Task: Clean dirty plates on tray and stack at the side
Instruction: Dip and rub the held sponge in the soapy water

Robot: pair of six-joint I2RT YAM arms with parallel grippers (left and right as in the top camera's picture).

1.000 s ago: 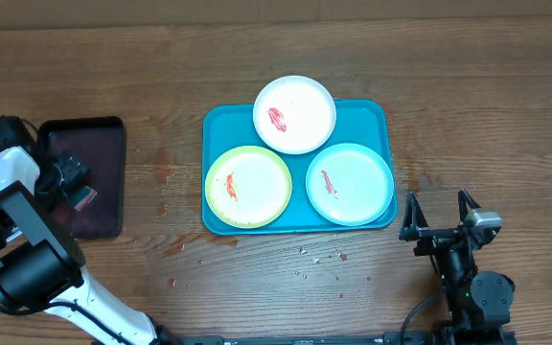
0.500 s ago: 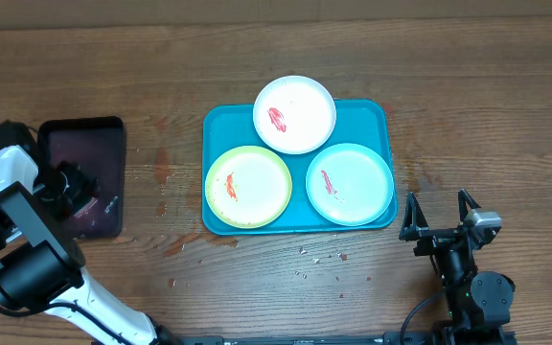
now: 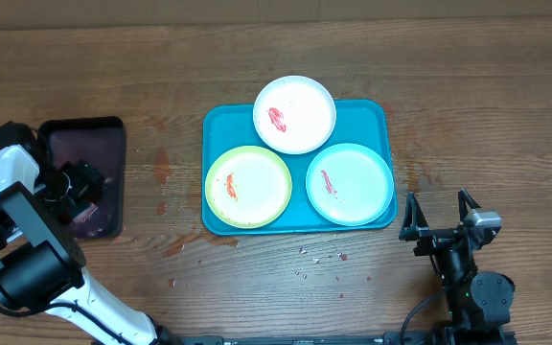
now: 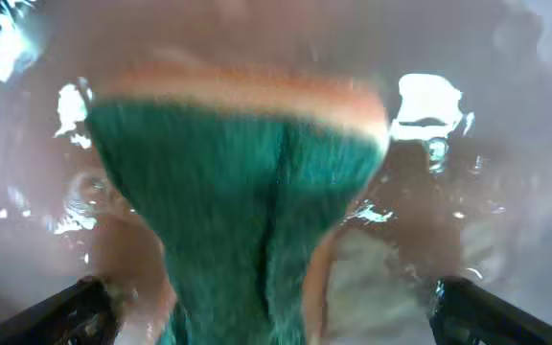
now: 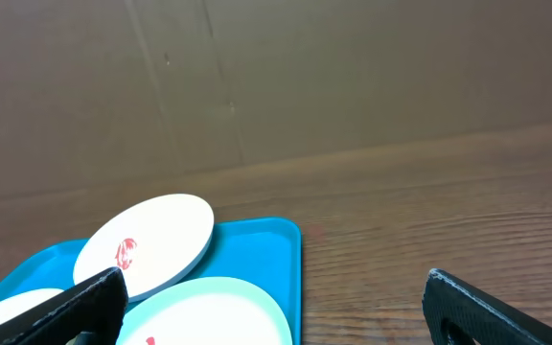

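Three plates [image 3: 295, 129] — two trays [image 3: 220, 125].

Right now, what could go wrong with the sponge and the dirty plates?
1. The sponge sits in shiny liquid in the black tray, between the fingers of the open left pincer. Once lifted, it may drip on the wooden table.
2. The white plate overhangs the teal tray's far rim, so scrubbing could tip it or push it off.
3. The right pincer is open beside the teal tray and steadies nothing, so plates might slide.
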